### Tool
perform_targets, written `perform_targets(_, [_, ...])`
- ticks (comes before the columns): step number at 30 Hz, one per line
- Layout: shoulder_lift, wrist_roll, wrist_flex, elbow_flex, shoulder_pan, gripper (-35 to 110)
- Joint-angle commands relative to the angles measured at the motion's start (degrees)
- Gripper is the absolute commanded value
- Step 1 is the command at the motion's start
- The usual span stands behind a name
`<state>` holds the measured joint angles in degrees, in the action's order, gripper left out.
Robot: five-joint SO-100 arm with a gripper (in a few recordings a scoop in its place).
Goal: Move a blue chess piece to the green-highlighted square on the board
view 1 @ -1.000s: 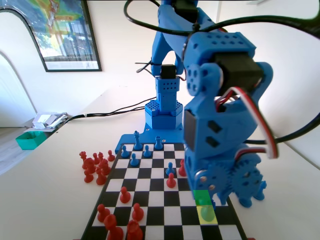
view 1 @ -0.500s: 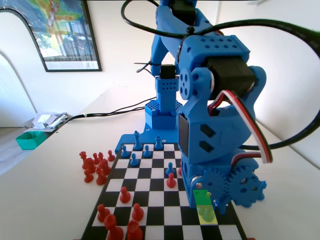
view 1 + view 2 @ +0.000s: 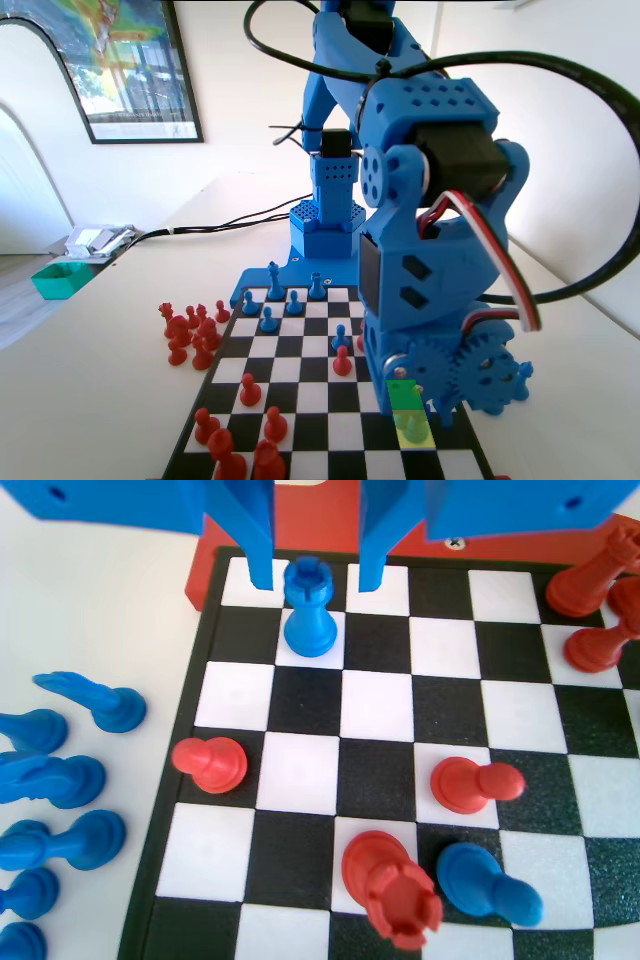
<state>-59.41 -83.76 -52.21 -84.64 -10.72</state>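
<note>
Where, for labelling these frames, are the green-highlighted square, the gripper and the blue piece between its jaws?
green-highlighted square [image 3: 403, 397], fixed view, its bare middle.
gripper [image 3: 317, 580], wrist view, midway between the fingertips.
blue piece [image 3: 310, 618], wrist view, its body below the crowned top.

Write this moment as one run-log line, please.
jaws: open, either side of upright blue plastic castle-topped chess piece | grip: none | green-tinted board square: partly hidden by blue arm
</note>
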Motion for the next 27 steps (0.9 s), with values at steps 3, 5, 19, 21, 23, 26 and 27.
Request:
perform_targets(3, [-1.93,-0.7,1.23,-1.32,-0.79,12])
perform_targets(5, [-1.93,-0.7,1.93,-2.11,-1.05,12])
perform_targets(19, [-1.93,-0.79,3.43,-3.96,-1.76,11])
perform_targets(21, [-1.93,-0.79,3.43,-3.87,-1.67,11])
perform_targets(23, [-1.93,-0.79,3.43,-3.69,-1.58,11])
perform_targets(26, [-1.93,-0.79,3.43,-3.6,-1.32,9])
perform_targets(27, [-1.93,-0.79,3.43,-3.43,-1.32,9])
